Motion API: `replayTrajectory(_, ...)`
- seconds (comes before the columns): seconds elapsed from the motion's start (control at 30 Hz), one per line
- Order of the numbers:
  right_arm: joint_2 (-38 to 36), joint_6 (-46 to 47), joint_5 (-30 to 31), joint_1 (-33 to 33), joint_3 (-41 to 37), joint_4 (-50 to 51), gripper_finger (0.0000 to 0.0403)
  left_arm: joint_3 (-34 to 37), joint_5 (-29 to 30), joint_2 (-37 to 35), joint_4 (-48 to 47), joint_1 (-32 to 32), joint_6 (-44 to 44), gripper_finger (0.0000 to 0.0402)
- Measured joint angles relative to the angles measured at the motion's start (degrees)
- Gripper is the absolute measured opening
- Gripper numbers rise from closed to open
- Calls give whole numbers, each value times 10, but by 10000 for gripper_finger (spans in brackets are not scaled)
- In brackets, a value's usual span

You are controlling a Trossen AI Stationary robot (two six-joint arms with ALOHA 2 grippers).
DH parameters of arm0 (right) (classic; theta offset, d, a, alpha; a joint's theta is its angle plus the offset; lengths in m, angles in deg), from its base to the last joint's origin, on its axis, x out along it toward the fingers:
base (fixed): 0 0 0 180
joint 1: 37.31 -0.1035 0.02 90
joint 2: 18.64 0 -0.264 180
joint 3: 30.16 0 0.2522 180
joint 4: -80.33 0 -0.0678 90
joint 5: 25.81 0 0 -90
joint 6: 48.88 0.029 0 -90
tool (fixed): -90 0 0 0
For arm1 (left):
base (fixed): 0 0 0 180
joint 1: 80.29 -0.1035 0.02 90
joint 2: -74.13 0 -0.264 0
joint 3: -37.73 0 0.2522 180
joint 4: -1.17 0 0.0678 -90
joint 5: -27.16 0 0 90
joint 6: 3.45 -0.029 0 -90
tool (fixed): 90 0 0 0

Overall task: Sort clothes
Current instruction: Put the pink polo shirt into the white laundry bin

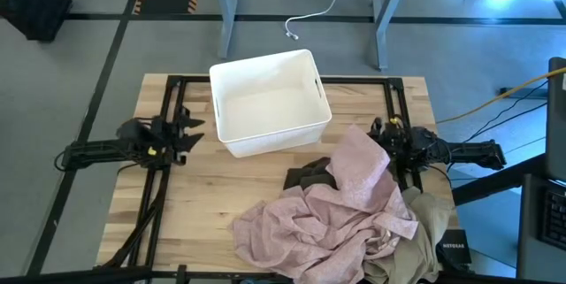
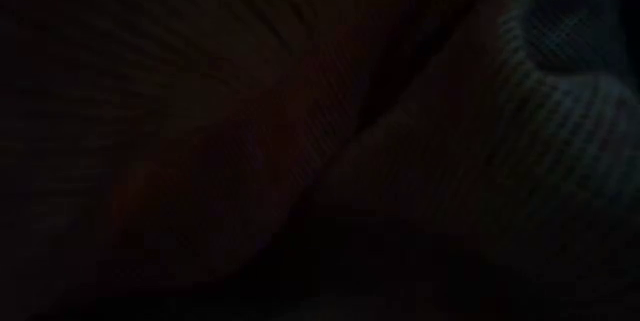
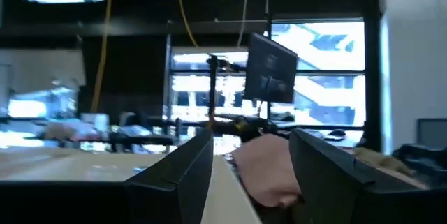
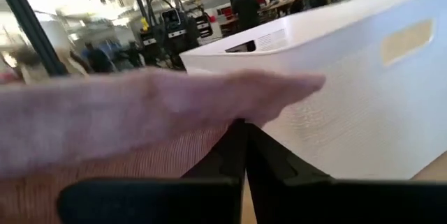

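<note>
A pale pink garment [image 1: 309,222] lies heaped at the near right of the table. One end of it is drawn up toward my right gripper [image 1: 382,139], which is shut on it. A dark olive-brown garment [image 1: 307,178] pokes out beneath its far side. A beige-khaki one [image 1: 431,222] lies under it at the right edge. My left gripper [image 1: 190,132] is open and empty over the table's left side. The pink garment shows far off between its fingers in the left wrist view [image 3: 269,168]. Cloth fills the low view [image 2: 420,161]. My right gripper is shut on the pink garment at its raised far end [image 4: 202,147], coming in about level from the table's right side. The cloth drapes across the shut fingers [image 4: 241,151] and hides how many layers are pinched. The raised end [image 1: 363,162] slopes down to the heap on the table.
A white rectangular bin [image 1: 268,103] stands at the far middle of the table, just left of my right gripper; it also shows in the right wrist view [image 4: 363,77]. Bare wood [image 1: 203,204] lies between the heap and my left arm. A small black box [image 1: 453,249] lies by the near right corner.
</note>
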Motion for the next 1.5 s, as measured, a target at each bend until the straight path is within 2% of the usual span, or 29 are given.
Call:
replayTrajectory(0.13, 0, -5, 31, 0, 0, -38, 17, 0, 91, 0, 37, 0, -24, 184)
replayTrajectory(0.23, 0, -53, 26, 0, 8, -100, 17, 0, 137, 0, 56, 0, -75, 184)
replayTrajectory(0.37, 12, -110, 34, 0, 66, -132, 17, -1, 139, 2, 113, 0, -100, 184)
replayTrajectory(0.47, 47, -149, 45, 0, 125, -104, 24, -3, 138, 5, 166, 0, -132, 184)
replayTrajectory(0.63, 165, -167, 42, 0, 251, -50, 72, -37, 136, 6, 179, 0, -231, 184)
replayTrajectory(0.77, 276, -179, 3, 0, 374, 27, 126, -78, 132, 25, 195, 0, -281, 184)
replayTrajectory(0.9, 389, -179, -47, 0, 511, 139, 171, -111, 99, 61, 214, 0, -288, 184)
replayTrajectory(1.03, 496, -140, -106, -4, 632, 263, 193, -120, 59, 112, 170, 0, -287, 184)
replayTrajectory(1.1, 548, -119, -118, -28, 679, 316, 197, -132, 56, 138, 166, 0, -301, 184)
replayTrajectory(1.27, 670, -66, -119, -117, 767, 407, 197, -158, 14, 177, 91, 5, -209, 184)
replayTrajectory(1.37, 740, -38, -90, -180, 797, 435, 198, -160, 1, 197, 76, 8, -174, 184)
replayTrajectory(1.5, 818, 20, -70, -243, 829, 486, 198, -160, 1, 212, 87, 8, -178, 184)
